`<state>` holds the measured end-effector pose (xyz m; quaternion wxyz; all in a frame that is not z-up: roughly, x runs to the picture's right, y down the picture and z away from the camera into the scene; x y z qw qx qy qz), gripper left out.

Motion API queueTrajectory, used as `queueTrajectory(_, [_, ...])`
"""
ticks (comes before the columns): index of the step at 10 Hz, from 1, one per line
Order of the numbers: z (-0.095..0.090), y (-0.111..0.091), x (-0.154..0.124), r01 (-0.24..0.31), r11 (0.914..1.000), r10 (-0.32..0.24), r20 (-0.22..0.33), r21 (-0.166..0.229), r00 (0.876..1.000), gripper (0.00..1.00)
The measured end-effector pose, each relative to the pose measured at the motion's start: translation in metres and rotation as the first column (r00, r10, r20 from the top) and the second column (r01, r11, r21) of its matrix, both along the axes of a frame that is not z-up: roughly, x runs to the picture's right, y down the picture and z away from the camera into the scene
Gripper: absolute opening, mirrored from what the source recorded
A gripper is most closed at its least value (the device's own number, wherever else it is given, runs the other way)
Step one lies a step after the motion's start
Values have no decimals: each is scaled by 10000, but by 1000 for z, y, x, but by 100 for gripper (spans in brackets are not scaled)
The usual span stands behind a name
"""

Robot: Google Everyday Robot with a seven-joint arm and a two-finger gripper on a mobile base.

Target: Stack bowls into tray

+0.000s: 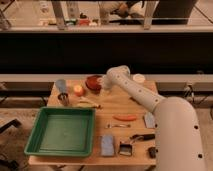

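Observation:
The large green tray (62,131) sits at the table's front left. A red-orange bowl (92,81) stands at the back of the table, behind an orange fruit. A dark purple bowl does not show separately; it may lie hidden under or behind the red one. My white arm reaches from the lower right across the table. The gripper (105,86) points down right next to the red bowl's right edge. I cannot tell whether it touches the bowl.
A pale blue cup (61,85), a small metal cup (63,98), an orange fruit (78,90) and a banana (87,103) lie between bowl and tray. A white round container (138,78) stands back right. A carrot (125,117), sponges (107,144) and utensils lie to the right.

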<state>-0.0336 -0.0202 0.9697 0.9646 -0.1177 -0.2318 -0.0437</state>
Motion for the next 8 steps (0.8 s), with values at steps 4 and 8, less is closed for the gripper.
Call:
queueTrajectory(4, [2, -3, -7, -97, 10000, 96, 54, 25, 9999, 6])
queueTrajectory(8, [6, 8, -15, 67, 10000, -67, 42, -33, 10000, 0])
